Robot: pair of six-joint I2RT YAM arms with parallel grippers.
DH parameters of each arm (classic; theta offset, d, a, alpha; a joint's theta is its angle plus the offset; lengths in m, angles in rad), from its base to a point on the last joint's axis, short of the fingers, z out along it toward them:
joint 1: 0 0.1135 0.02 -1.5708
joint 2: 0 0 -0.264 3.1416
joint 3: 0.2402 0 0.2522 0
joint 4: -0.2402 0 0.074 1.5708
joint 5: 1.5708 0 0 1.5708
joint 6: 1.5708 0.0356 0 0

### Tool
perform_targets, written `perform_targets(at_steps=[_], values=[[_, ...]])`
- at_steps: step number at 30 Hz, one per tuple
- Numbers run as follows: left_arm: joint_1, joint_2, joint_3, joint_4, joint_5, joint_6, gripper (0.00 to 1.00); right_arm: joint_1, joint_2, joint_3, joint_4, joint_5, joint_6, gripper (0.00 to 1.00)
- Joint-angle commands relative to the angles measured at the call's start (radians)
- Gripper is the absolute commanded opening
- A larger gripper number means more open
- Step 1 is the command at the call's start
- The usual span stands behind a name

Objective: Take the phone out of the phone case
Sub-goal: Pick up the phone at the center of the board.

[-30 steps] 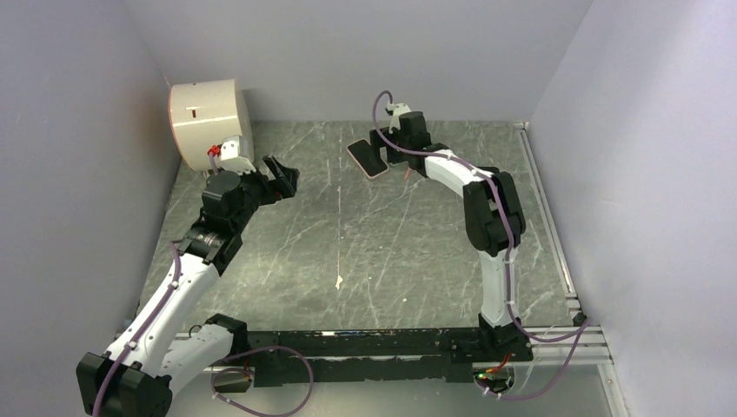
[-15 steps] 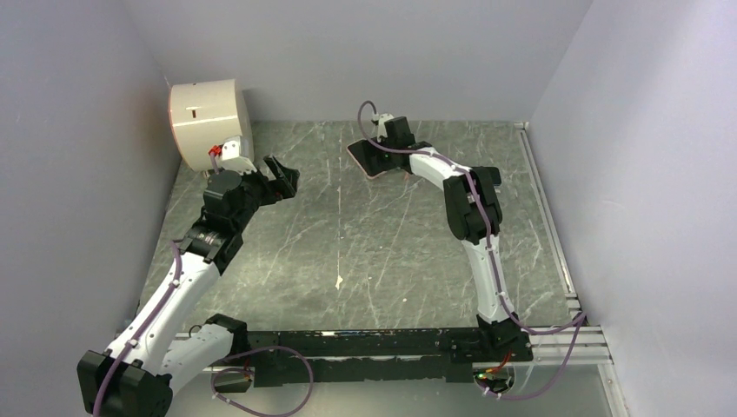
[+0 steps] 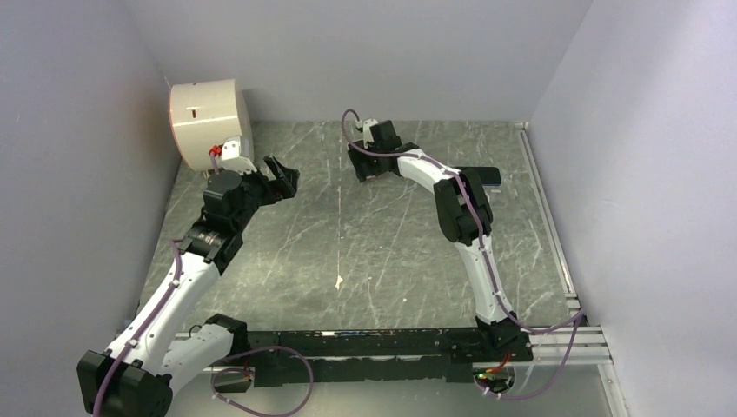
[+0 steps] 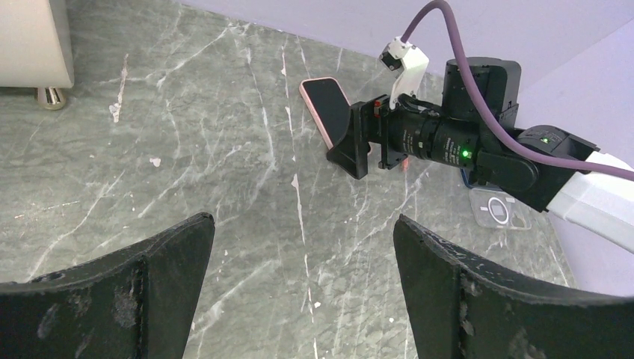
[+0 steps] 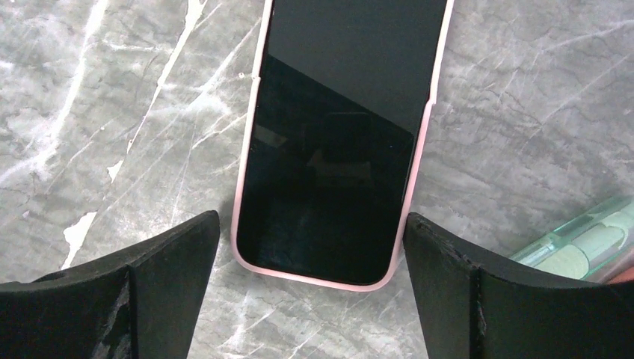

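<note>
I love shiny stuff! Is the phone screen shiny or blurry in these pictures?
Right wrist view: the phone is sharp, its glass showing a pale slanted reflection. Left wrist view: the phone looks small, with only a dull sheen. Top view: the right gripper hides it.

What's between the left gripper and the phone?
Only bare marble table, per the left wrist view; the right gripper stands beside the phone.

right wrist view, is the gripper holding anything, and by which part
Nothing is held: the right gripper is open, straddling the near end of the cased phone, which lies flat on the table.
</note>
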Motion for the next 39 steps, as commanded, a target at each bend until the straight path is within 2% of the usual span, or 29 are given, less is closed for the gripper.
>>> perform_targets(at_steps=[1,6,11,18,25,34,39], values=[[0.001,-0.009,0.007,0.028,-0.003,0.005,0.94,0.017,0.011,0.018,-0.023,0.073,-0.008,0.91],[0.0,-0.003,0.006,0.037,-0.003,-0.009,0.94,0.028,-0.021,-0.029,-0.027,0.122,0.016,0.73],[0.0,0.013,0.001,0.053,0.002,-0.056,0.94,0.046,-0.11,-0.147,0.003,0.109,0.06,0.55],[0.0,0.082,-0.001,0.065,0.044,-0.142,0.94,0.057,-0.304,-0.392,0.072,0.044,0.186,0.48],[0.0,0.163,-0.038,0.092,0.157,-0.26,0.94,0.06,-0.517,-0.703,0.257,-0.094,0.395,0.38],[0.0,0.325,-0.09,0.183,0.329,-0.397,0.94,0.066,-0.665,-1.032,0.549,-0.274,0.626,0.29],[-0.014,0.46,-0.106,0.304,0.429,-0.457,0.92,0.077,-0.699,-1.103,0.637,-0.312,0.683,0.29]])
